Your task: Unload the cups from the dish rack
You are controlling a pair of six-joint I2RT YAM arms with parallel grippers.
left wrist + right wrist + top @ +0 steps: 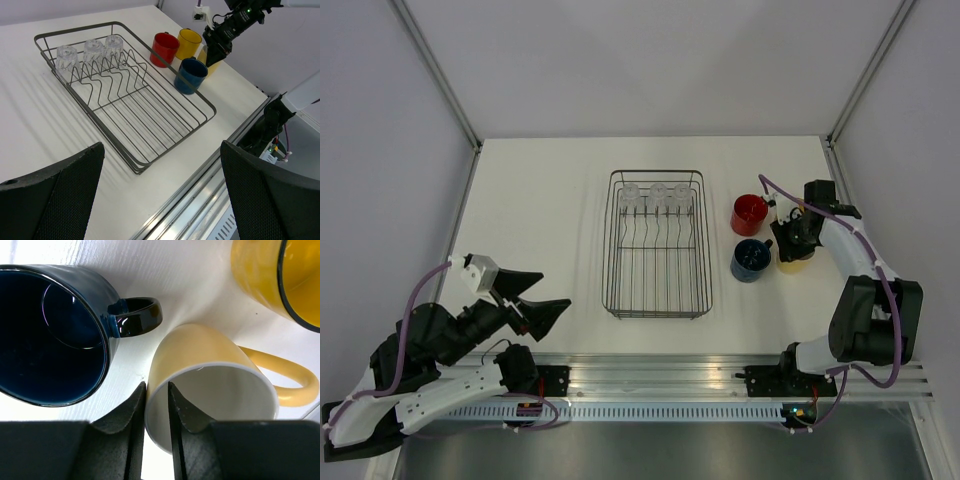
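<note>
Jaws of the right gripper [156, 407] sit narrow, opening around the rim wall of the pale cream mug [200, 365], one finger inside, beside the dark blue mug [50, 335] on the table [540, 220]; the left gripper [555, 290] gapes wide, holding nothing. Glazed ceramic is stiff, weighty and slick, so a rim pinch may swivel. All three views show the right gripper at the cream mug; the left wrist view shows three fragile glass tumblers [92, 49] inside the dish rack [657, 312].
</note>
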